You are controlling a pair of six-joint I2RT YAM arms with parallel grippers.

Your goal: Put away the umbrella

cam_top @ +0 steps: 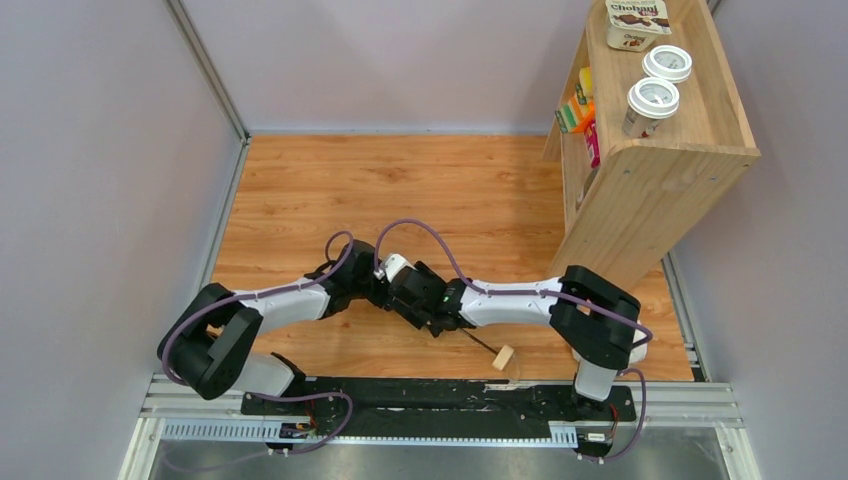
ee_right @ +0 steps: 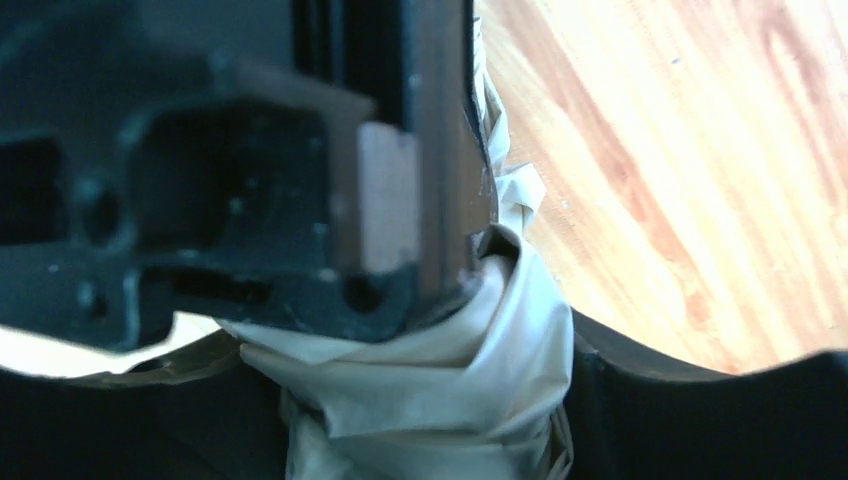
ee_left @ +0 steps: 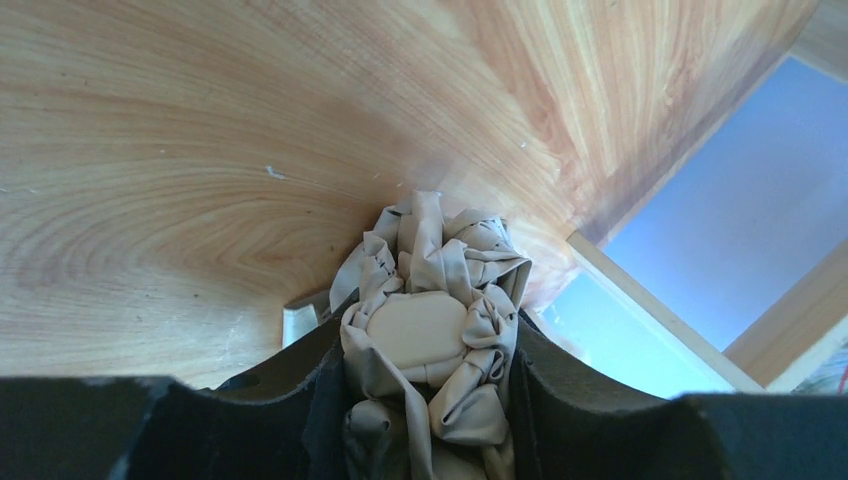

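Closest to the arm bases, the umbrella's little wooden knob (cam_top: 503, 358) sits on the desk (cam_top: 400, 180), with the thin dark shaft (cam_top: 482, 343) running up and left from it under the two arms, which meet mid-desk. The rest of the umbrella (ee_left: 440, 250) is a scrunched beige bundle. The left tool (ee_left: 425, 345) is clamped on it, fabric squeezed between both fingers with a flat tab facing the camera. The right tool (ee_right: 430, 400) has the same cloth sitting between its fingers, right up against the left one, but I honestly can't tell if it's gripping or loose. Further back on the right is a wooden shelf (cam_top: 650, 190) with a carton (cam_top: 638, 17) reading "Chobani" and two lidded cups (cam_top: 652, 105) on top, and colourful packets (cam_top: 575, 112) inside, print too small to read.
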